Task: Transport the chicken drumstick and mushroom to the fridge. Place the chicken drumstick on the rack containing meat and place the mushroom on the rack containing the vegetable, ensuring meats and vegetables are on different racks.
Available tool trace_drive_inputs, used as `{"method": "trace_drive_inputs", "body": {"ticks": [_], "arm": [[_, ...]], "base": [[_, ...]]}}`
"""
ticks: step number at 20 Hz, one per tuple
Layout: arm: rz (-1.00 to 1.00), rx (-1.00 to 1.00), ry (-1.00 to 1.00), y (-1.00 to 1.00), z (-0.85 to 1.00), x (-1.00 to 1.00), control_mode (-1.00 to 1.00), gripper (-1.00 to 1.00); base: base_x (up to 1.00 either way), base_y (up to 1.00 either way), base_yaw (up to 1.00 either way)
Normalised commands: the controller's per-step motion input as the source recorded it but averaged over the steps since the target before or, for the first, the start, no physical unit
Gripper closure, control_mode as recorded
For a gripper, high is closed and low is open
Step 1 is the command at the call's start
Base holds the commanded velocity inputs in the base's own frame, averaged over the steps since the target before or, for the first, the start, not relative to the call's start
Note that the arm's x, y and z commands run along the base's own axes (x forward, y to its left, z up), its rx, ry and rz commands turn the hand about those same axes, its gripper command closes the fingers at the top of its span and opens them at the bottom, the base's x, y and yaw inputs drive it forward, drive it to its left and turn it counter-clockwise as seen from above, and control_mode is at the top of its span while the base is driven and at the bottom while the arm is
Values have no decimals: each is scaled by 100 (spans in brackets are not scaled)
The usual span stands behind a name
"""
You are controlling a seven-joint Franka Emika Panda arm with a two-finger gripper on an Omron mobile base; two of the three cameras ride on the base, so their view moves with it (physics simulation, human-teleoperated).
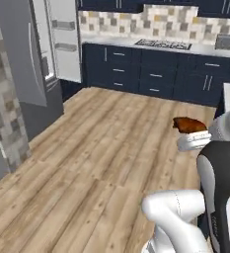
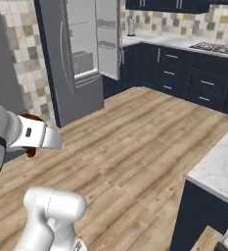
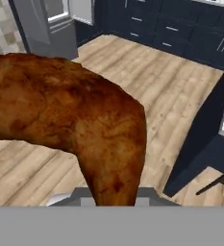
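A brown roasted chicken drumstick [image 3: 70,115] sits right in front of the hand camera and covers the fingertips. From the left base view the drumstick [image 1: 189,124] rides on top of the white hand, above the wooden floor. My gripper [image 1: 192,134] is shut on it. In the right base view only dark bits of the drumstick [image 2: 31,152] poke out around the hand. The grey fridge [image 1: 22,64] stands ahead to the left with its door [image 1: 64,39] swung open; its door racks are in view. The mushroom is out of view.
Navy cabinets [image 1: 156,74] run along the back wall under a counter with a stove [image 1: 163,44] and a toaster [image 1: 226,42]. A marble-topped island [image 2: 218,166] stands close on my right. Open wooden floor [image 1: 101,143] lies between me and the fridge [image 2: 81,59].
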Motion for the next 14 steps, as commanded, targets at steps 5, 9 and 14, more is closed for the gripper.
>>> {"method": "trace_drive_inputs", "body": {"ticks": [5,9,14], "arm": [[0,0,0,0,0,0,100,100],[0,0,0,0,0,0,100,100],[0,0,0,0,0,0,100,100]], "base": [[8,100,62],[10,73,68],[42,7,72]]}}
